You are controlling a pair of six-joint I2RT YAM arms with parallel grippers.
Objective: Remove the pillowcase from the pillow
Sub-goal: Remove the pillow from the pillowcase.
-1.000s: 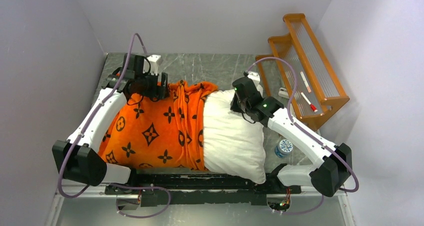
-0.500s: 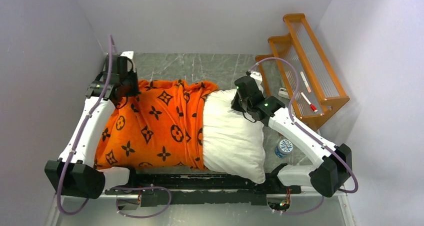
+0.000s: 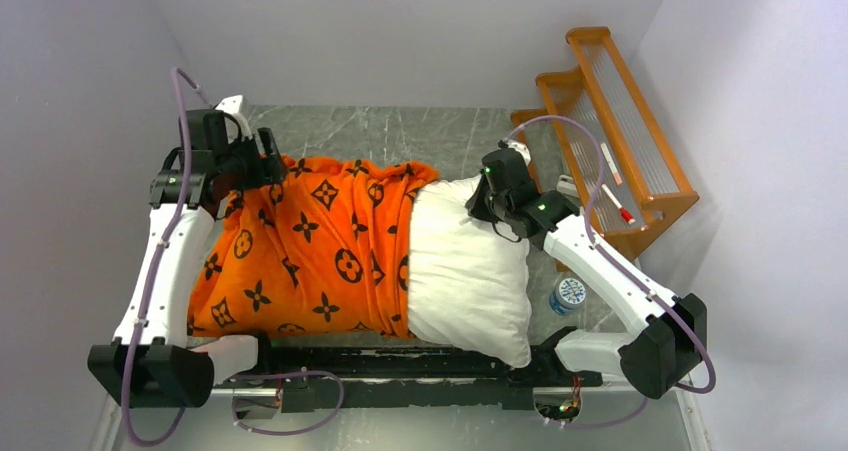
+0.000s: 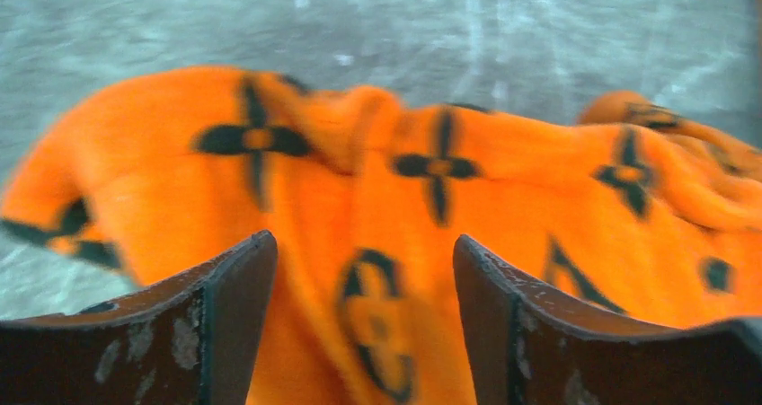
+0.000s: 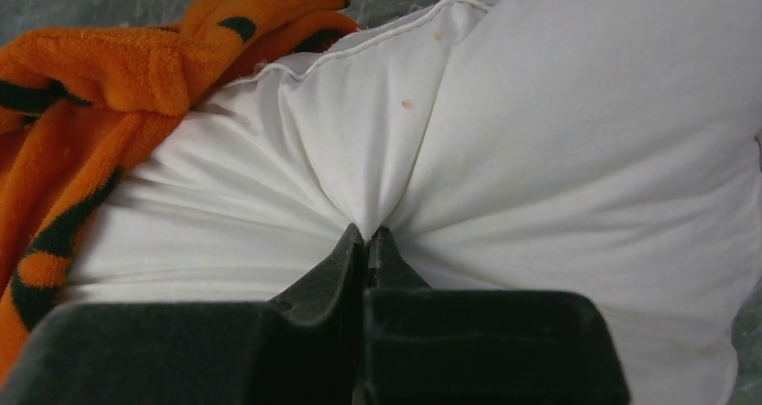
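2 soft shapes: fleecy orange pillowcase (image 3: 310, 251) half-sheathing plump, puckered white pillow (image 3: 465, 271).

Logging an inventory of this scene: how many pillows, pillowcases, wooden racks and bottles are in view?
pillow: 1
pillowcase: 1
wooden rack: 1
bottle: 1
Total: 4

A: How does your pillowcase (image 3: 310, 251) lie?
B: You've got it rumpled, orange with dark motifs, over the left part of the plump white pillow (image 3: 465, 271); the right end lies bare.
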